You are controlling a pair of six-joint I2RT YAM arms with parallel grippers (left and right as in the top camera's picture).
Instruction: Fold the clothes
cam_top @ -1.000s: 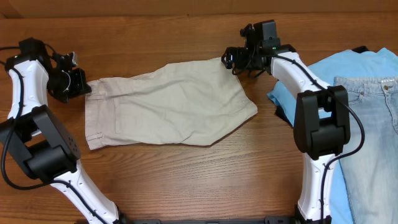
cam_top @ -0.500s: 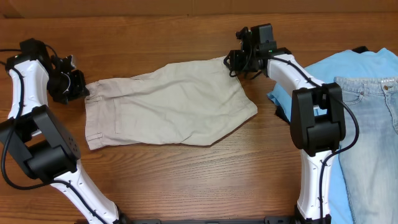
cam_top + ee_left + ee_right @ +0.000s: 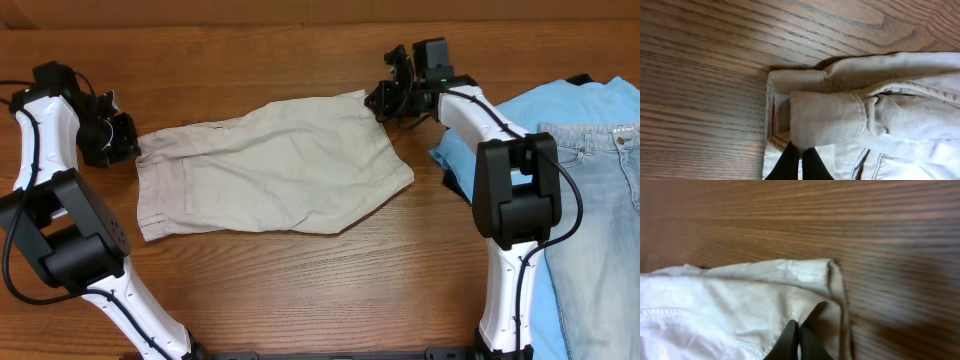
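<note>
The clothes, a pair of pale beige shorts (image 3: 270, 170), lie flat across the middle of the table, waistband to the left and legs to the right. My left gripper (image 3: 134, 143) is at the waistband's far left corner. In the left wrist view its black fingers (image 3: 789, 164) are shut, pinching a fold of waistband cloth (image 3: 830, 117). My right gripper (image 3: 378, 100) is at the far right corner of the leg hem. Its fingers (image 3: 790, 341) are shut on the hem cloth (image 3: 715, 300) just inside the stitched edge.
A light blue T-shirt (image 3: 560, 108) lies at the right edge with pale blue denim jeans (image 3: 600, 200) on top of it, close to the right arm's base. Bare wooden table (image 3: 300, 290) runs along the front of the shorts.
My right gripper has gone from open to shut on the hem corner and shifted slightly. The left gripper stays shut on the waistband; the shorts have not moved.
</note>
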